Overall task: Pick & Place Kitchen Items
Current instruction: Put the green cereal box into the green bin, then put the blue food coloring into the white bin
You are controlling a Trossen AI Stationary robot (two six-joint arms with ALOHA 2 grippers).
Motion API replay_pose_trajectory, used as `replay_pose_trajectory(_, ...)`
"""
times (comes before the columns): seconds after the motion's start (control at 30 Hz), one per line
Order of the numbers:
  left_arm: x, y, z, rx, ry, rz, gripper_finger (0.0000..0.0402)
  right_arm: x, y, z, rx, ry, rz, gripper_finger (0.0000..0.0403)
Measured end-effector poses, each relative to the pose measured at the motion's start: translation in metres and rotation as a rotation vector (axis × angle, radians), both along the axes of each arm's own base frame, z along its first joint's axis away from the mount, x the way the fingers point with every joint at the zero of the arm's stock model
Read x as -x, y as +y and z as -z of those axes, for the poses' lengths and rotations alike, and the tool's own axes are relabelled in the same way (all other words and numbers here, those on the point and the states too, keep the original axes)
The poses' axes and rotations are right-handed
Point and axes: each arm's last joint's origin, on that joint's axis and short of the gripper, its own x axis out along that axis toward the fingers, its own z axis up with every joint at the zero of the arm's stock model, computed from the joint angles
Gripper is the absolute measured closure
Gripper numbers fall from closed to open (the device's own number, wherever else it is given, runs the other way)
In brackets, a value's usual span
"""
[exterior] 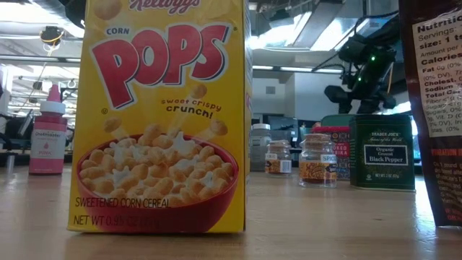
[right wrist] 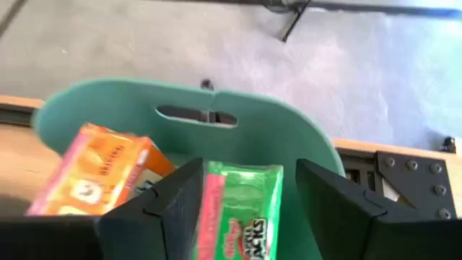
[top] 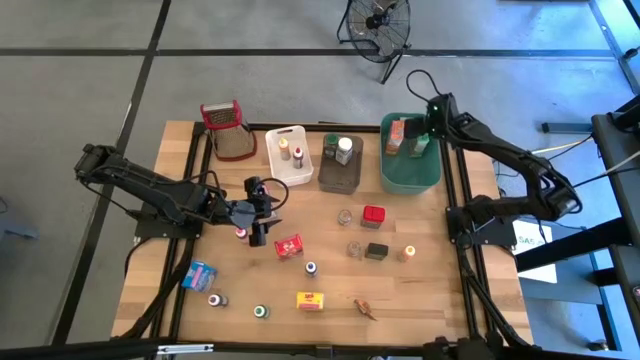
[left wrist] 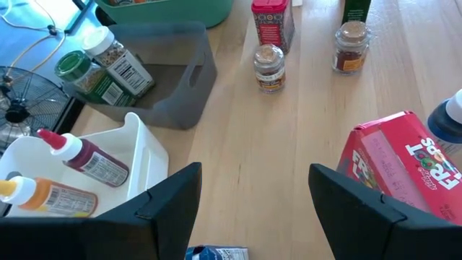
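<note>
left gripper: the left gripper (top: 258, 222) is held mid-table, fingers (left wrist: 162, 209) spread wide, nothing pinched between them.
just under it: a small pink-capped bottle (top: 240, 233) is seen touching or just beside the fingertips in the high view; contact cannot be confirmed. A blue-and-white item edge (left wrist: 216, 253) shows between the fingers in the wrist view; what it is cannot be told.
nearest target: the red cardboard cereal box (top: 288, 246) lies flat just beside the left gripper, on the side away from the tubs, toward the table's front edge. Its long axis is judged to run roughly across the table.
key relation: the box sits off the gripper's centre line; a short shift toward it and probably a wrist turn would be needed so the fingers straddle its short side.
farther out: white plastic tub (top: 288, 155) with two sauce bottles, grey-brown tub (top: 339, 170) with spice jars, both beyond the left gripper.
right gripper: the right gripper (top: 428, 128) is held over the green plastic tub (top: 409, 172), fingers apart, with a green snack packet (right wrist: 242, 217) lying between them but apparently not clamped; an orange box (right wrist: 94, 177) lies beside it in the tub.
arm choice: the left arm is much nearer the red box; the right is well apart from it.
</note>
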Motion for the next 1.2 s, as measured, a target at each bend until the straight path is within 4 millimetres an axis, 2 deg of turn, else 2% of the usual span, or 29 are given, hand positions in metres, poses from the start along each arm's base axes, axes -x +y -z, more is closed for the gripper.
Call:
replay_pose_trajectory(0.23,0.000,0.000,0.000,-0.018,-0.001,-0.007,0.0151,-0.003,0.016,-0.024,0.130,-0.013,-0.104,0.0178)
replay_pose_trajectory(0.47,0.000,0.000,-0.001,-0.017,-0.008,-0.008,0.0151,-0.013,0.040,-0.059,0.346,-0.105,-0.241,0.0178)
replay_pose_trajectory(0.63,0.000,0.000,-0.002,-0.009,-0.021,-0.012,0.0151,-0.024,0.069,-0.083,0.523,-0.134,-0.572,0.0178)
replay_pose_trajectory(0.8,-0.002,0.000,-0.011,-0.004,-0.103,0.016,0.0151,-0.031,0.103,-0.102,0.663,-0.232,-0.853,0.0178)
replay_pose_trajectory(1.0,-0.008,-0.003,-0.024,-0.016,-0.215,0.100,0.0151,-0.036,0.132,-0.108,0.683,-0.309,-1.024,0.0178)
replay_pose_trajectory(1.2,-0.012,-0.008,-0.027,0.090,-0.260,0.199,0.0151,-0.048,0.166,-0.097,0.543,-0.415,-1.381,0.0178)
